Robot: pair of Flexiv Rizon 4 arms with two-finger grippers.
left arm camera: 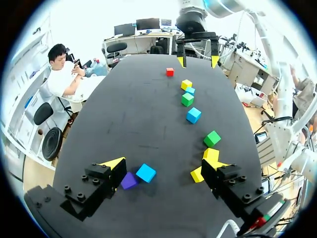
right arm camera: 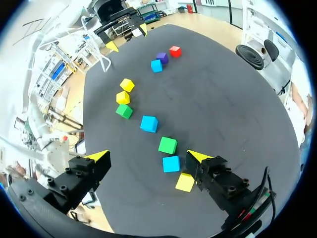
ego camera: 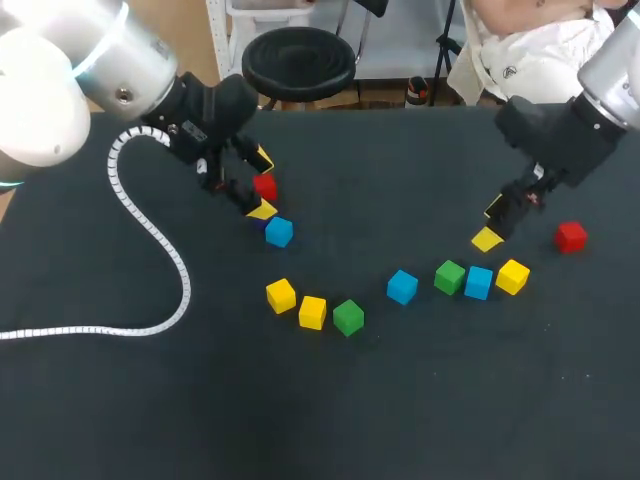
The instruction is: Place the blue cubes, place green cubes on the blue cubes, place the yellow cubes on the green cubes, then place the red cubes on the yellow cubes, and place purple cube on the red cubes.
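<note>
nothing was stacked yet, so the blue-cube step seemed in hand. the left claw (left arm camera: pixel 166 164) hung open near a blue cube (left arm camera: pixel 146 173) lying on the tabletop (left arm camera: pixel 148 109) beside the purple cube (left arm camera: pixel 129 180); next it would likely need to drop and close squarely. the right claw (right arm camera: pixel 148 156) was open too.

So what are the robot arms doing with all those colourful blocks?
Two robot arms are meant to stack coloured cubes, but nothing is stacked yet; the cubes lie singly on the table. The left gripper is open, with the purple cube and a blue cube on the table below it. The right gripper is open too, holding nothing, close to a yellow cube and another blue cube.
</note>
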